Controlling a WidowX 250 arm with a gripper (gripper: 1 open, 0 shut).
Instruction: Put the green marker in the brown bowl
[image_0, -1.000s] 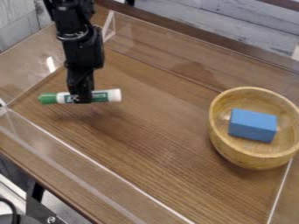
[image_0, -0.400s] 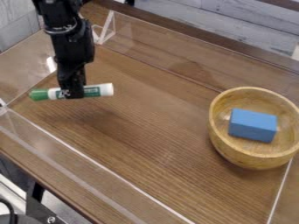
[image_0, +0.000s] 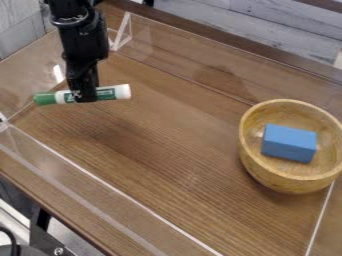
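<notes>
The green marker (image_0: 60, 97) hangs level a little above the wooden table, its dark green cap at the left end and its white barrel poking out to the right. My gripper (image_0: 84, 96) points straight down and is shut on the marker near its middle. A faint shadow lies on the table below it. The brown bowl (image_0: 254, 155) sits at the right side of the table, far from the gripper.
A blue block (image_0: 290, 142) lies inside the bowl. Clear plastic walls (image_0: 27, 140) ring the table (image_0: 174, 120), with a low one at the front left near the marker's cap. A clear bracket (image_0: 123, 30) stands at the back behind the arm.
The marker is still held in the gripper, which rose and shifted slightly left. The bowl and block have not moved.
</notes>
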